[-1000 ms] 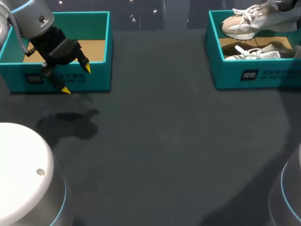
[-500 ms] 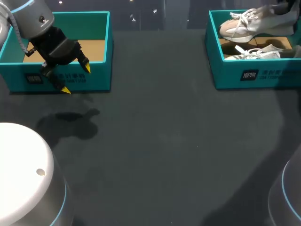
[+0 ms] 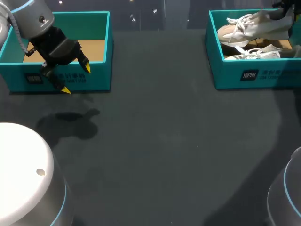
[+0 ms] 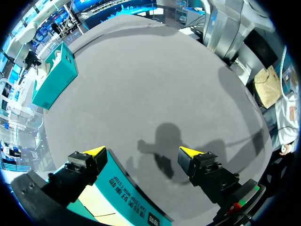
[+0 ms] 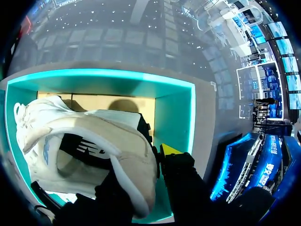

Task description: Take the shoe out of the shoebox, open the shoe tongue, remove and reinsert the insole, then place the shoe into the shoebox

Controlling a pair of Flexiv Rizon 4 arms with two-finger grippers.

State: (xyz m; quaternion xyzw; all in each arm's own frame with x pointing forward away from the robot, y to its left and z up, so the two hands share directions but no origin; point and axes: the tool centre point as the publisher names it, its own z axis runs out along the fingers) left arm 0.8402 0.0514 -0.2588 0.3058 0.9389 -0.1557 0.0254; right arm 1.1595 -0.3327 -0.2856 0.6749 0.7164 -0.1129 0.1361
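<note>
White and beige lace-up shoe: held up by its heel over the far half of the box at the far right, toe pointing left.
Right gripper: pinching the shoe's heel wall; one yellow-tipped finger lies against the outside of the heel, and the other is hidden by the shoe.
Loose white laces: these spill over the top of the held shoe near its toe end.
Second white shoe: lies in the near half of the same box, just under and nearer than the held one, with its laces loose too.
Right teal cardboard shoebox: open-topped; the held shoe's sole looks about level with its rim, so the shoe is not yet fully in.
Step in hand: lowering the shoe into the box, by my reading.
Doing it well: lower the shoe gently until it rests in the box beside the second shoe, and only then let go. A heel pinch leaves the toe heavy, so keep the squeeze firm and move slowly to stop it swinging or slipping. Watch that no lace catches the second shoe.
Dark grey table top: the stretch between the boxes is empty.
Left gripper: fingers spread and holding nothing, above the near wall of the left teal shoebox at the far left.
</note>
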